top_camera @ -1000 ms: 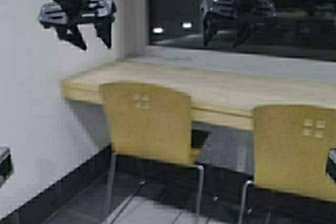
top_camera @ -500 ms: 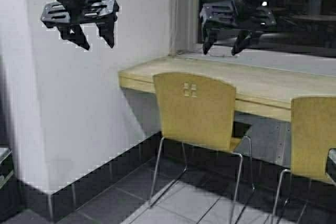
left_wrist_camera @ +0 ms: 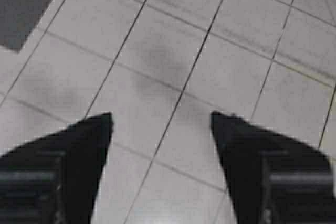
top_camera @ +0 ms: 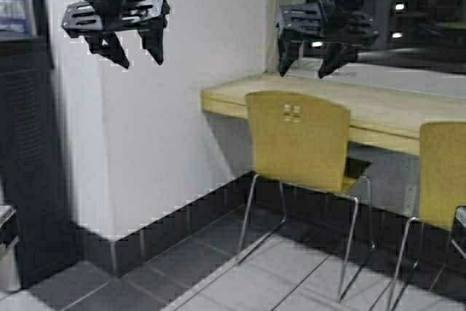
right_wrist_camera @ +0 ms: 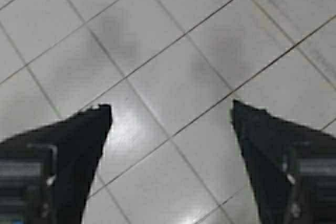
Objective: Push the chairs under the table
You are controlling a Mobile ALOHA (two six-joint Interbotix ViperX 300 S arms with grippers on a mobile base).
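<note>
The robot has driven back and turned since a moment ago, so the whole scene sits farther right and more wall shows on the left. Two mustard-yellow chairs stand at the table (top_camera: 378, 111), a long pale-wood counter fixed along the wall under a dark window. The near chair (top_camera: 302, 140) stands in full view with its backrest just in front of the table's front edge, seat partly under it. The second chair (top_camera: 443, 172) is cut off by the picture's right edge, farther along the same table. Two grippers hang raised, well above the chairs: the left gripper (top_camera: 133, 47) before the white wall, the right gripper (top_camera: 304, 62) over the table. Both have jaws spread wide and hold nothing. Both wrist views show pale floor tiles (left_wrist_camera: 173, 61).
</note>
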